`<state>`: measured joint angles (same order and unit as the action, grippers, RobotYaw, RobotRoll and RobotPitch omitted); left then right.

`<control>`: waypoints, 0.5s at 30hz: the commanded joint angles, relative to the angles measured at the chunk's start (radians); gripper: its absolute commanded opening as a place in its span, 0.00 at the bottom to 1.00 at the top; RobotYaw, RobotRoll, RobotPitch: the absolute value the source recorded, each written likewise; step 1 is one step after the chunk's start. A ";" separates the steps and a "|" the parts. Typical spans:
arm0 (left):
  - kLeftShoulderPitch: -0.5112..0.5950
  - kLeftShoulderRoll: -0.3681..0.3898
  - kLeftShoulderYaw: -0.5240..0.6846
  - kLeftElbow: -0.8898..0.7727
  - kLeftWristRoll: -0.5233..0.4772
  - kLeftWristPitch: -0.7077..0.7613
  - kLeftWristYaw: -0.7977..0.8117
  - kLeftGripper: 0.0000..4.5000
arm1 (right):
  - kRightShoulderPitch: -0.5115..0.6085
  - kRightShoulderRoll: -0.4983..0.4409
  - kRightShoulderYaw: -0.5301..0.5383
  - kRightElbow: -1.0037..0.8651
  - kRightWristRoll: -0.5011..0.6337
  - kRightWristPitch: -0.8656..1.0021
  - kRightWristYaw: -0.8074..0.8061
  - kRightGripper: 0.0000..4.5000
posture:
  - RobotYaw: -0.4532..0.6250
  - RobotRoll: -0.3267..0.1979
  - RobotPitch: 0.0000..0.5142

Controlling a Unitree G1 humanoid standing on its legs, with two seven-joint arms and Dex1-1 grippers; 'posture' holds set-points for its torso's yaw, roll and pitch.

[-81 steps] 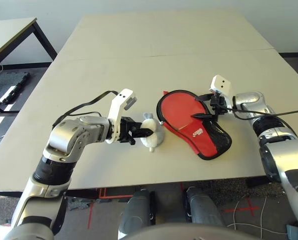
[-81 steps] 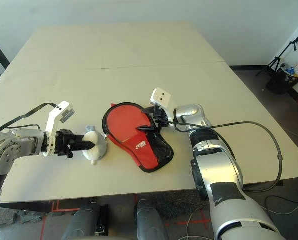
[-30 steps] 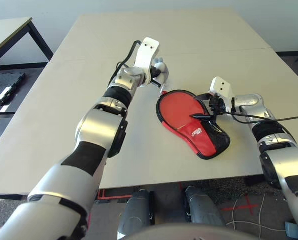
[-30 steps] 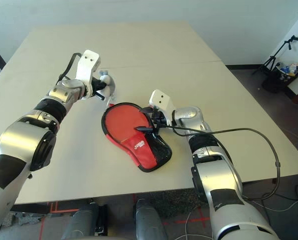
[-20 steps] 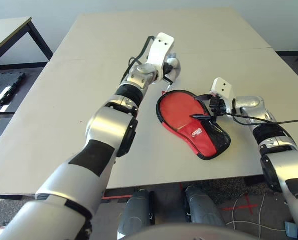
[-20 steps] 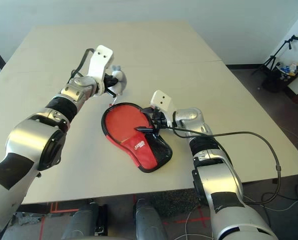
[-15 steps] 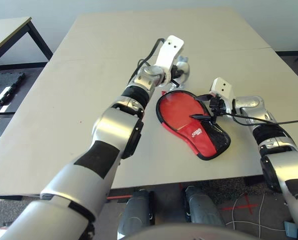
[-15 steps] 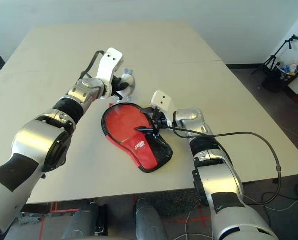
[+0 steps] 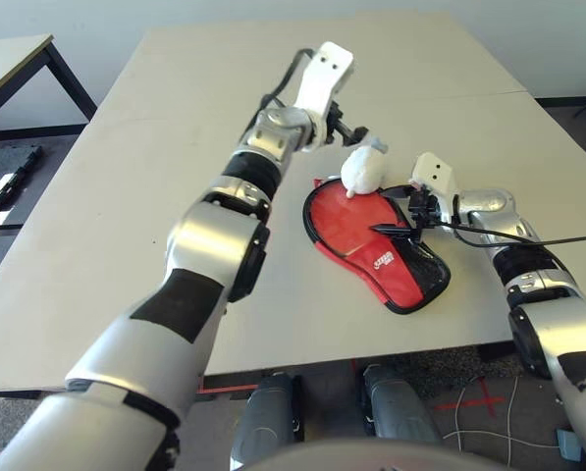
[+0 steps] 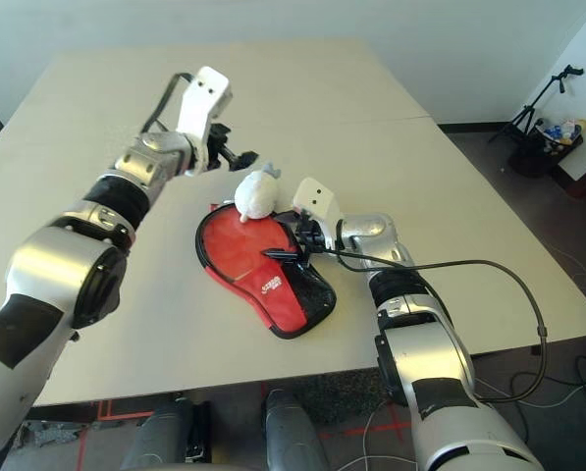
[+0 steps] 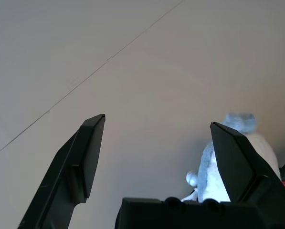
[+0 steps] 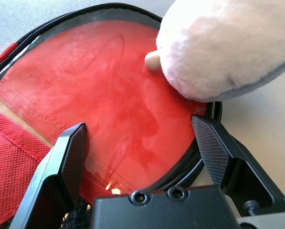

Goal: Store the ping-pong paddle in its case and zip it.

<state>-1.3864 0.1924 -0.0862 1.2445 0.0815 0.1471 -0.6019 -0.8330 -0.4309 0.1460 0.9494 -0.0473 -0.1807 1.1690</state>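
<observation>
The ping-pong paddle (image 9: pixel 340 211) lies with its red face up inside the open case (image 9: pixel 399 265), whose red and black mesh flap covers the near part. A small white plush toy (image 9: pixel 363 169) rests on the far rim of the paddle's face (image 12: pixel 109 105). Just beyond the toy, above the table, my left gripper (image 9: pixel 355 130) is open and holds nothing; the toy (image 11: pixel 264 145) sits beside one finger. My right gripper (image 9: pixel 400 209) is open at the case's right edge, its fingers (image 12: pixel 68 167) spread over the red face, with the toy (image 12: pixel 218 47) just ahead.
The pale table (image 9: pixel 175 196) stretches wide to the left and far side, with a seam line across it (image 9: pixel 469 96). A black cable (image 9: pixel 558 235) runs off my right forearm. A second table (image 9: pixel 13 59) stands at the far left.
My left gripper carried the white toy to the right past the case's far side, then opened. The toy now lies on the far rim of the paddle. The right arm has stayed put.
</observation>
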 commanded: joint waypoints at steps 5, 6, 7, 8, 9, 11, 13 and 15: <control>0.142 0.123 -0.064 -0.225 0.017 0.022 -0.243 1.00 | 0.044 0.025 0.055 0.062 -0.052 0.020 -0.007 1.00 | 0.36 0.62 0.22; 0.186 0.140 -0.070 -0.296 0.006 0.031 -0.284 1.00 | 0.044 0.025 0.054 0.062 -0.051 0.020 -0.007 1.00 | 0.36 0.62 0.22; 0.231 0.157 -0.074 -0.371 -0.007 0.045 -0.322 1.00 | 0.045 0.025 0.054 0.062 -0.051 0.020 -0.007 1.00 | 0.37 0.62 0.22; 0.287 0.175 -0.075 -0.461 -0.027 0.064 -0.359 1.00 | 0.045 0.025 0.054 0.062 -0.051 0.019 -0.008 1.00 | 0.37 0.62 0.22; 0.340 0.190 -0.073 -0.545 -0.044 0.082 -0.388 1.00 | 0.045 0.024 0.053 0.063 -0.051 0.019 -0.008 1.00 | 0.37 0.62 0.22; 0.434 0.214 -0.067 -0.695 -0.076 0.131 -0.427 1.00 | 0.044 0.024 0.052 0.065 -0.051 0.018 -0.009 1.00 | 0.37 0.62 0.22; 0.536 0.232 -0.055 -0.837 -0.112 0.196 -0.438 1.00 | 0.043 0.023 0.052 0.068 -0.051 0.017 -0.011 1.00 | 0.38 0.62 0.22; 0.620 0.243 -0.050 -0.944 -0.134 0.246 -0.428 1.00 | 0.041 0.024 0.052 0.072 -0.052 0.017 -0.011 1.00 | 0.38 0.62 0.22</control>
<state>-0.8067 0.4301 -0.1329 0.3757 -0.0290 0.3461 -1.0274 -0.8387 -0.4200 0.1443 0.9688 -0.0469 -0.1837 1.1603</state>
